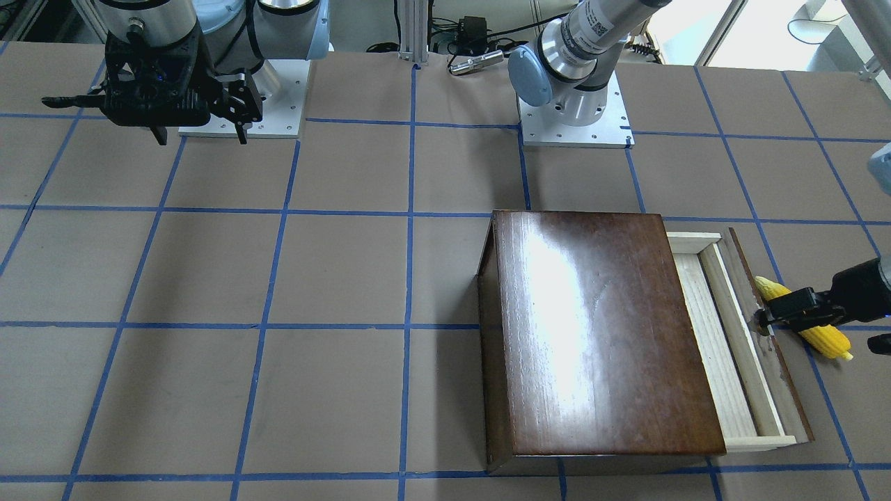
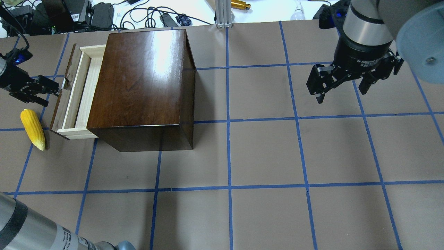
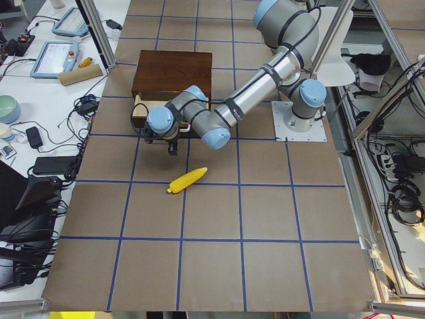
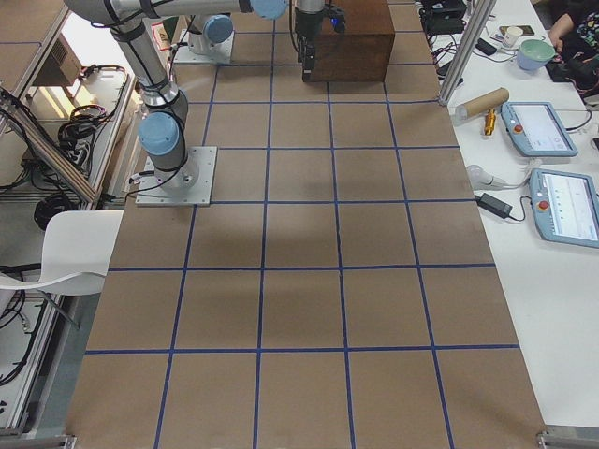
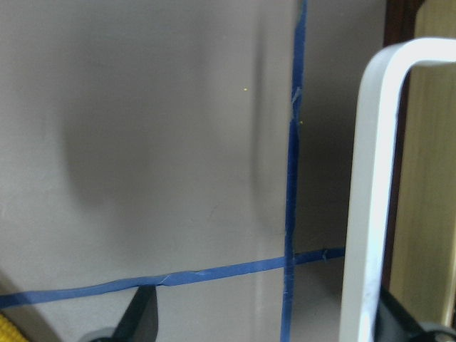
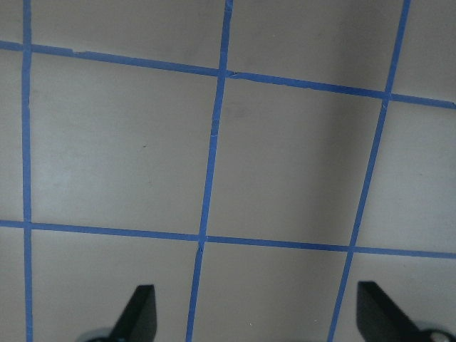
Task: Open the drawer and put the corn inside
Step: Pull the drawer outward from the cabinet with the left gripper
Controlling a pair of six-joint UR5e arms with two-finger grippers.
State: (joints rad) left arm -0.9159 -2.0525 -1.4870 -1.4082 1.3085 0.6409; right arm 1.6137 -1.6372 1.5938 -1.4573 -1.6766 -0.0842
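Note:
The dark-brown box (image 2: 142, 83) stands on the table's left half. Its drawer (image 2: 79, 93) is pulled partly out and shows a pale wood tray behind the dark front panel (image 1: 766, 362). My left gripper (image 2: 52, 92) is open at the front panel, level with the metal pull (image 5: 370, 192), which lies between its fingertips close to one of them. The yellow corn (image 2: 33, 129) lies on the table just outside the drawer front, beside and below the left gripper. In the front-facing view the corn (image 1: 828, 339) is partly hidden by that gripper (image 1: 762, 321). My right gripper (image 2: 341, 95) is open and empty, hanging above the table far to the right.
Cables and electronics (image 2: 86, 14) and an aluminium post (image 2: 222, 14) line the far table edge. The two arm bases (image 1: 574, 118) stand on the robot's side. Blue tape lines (image 2: 229, 121) grid the brown table.

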